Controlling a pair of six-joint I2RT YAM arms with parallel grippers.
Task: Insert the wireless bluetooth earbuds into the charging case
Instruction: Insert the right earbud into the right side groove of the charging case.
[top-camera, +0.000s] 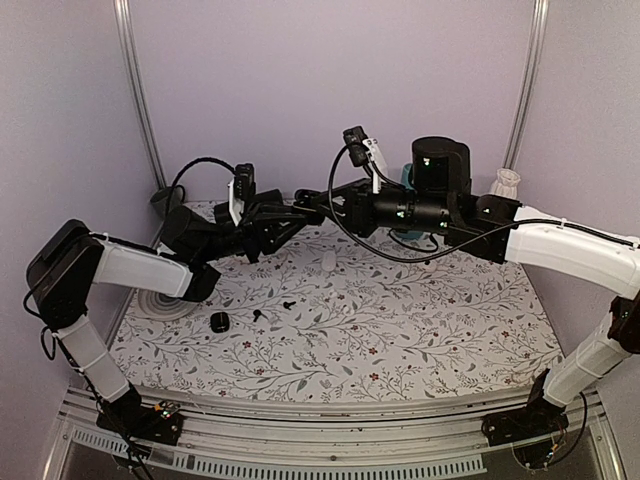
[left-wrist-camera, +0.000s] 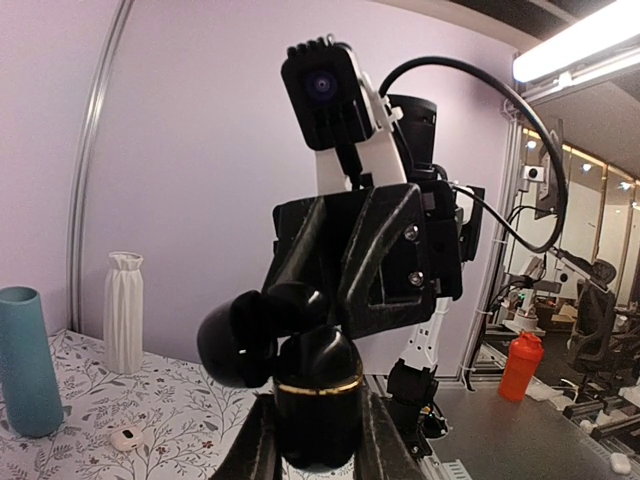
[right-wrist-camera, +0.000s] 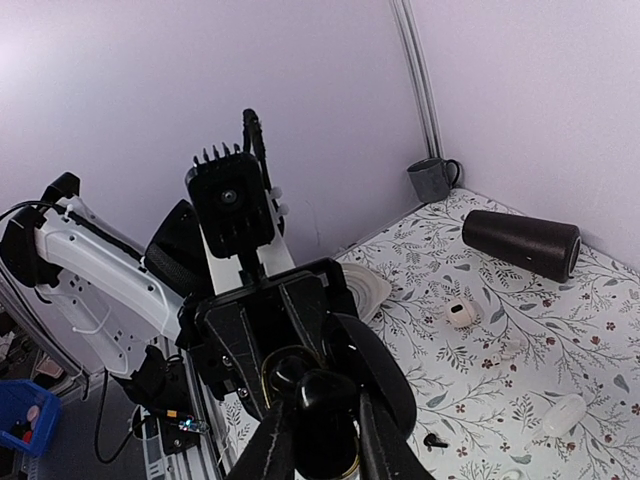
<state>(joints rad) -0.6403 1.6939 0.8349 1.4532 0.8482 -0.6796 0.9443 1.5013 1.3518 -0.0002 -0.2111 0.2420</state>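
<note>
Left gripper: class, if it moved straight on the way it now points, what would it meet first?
Probably the right gripper, head-on just beyond the charging case that the left gripper holds; depth unclear.

Tiny black earbud (top-camera: 290, 303), detail too small

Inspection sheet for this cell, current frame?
Surface: floral-print table.
Job's things: black charging case, lid open, held mid-air; black earbuds loose on table.
Clutter: teal cylinder, white vase, black cylinder lying down, grey mug, small white case.
Hands: left hand shut on the case; right hand at the case, grip unclear.
Cables: black cable arcs off right wrist, clear of the table.
Surroundings: lilac walls; red bottle beyond the cell.
</note>
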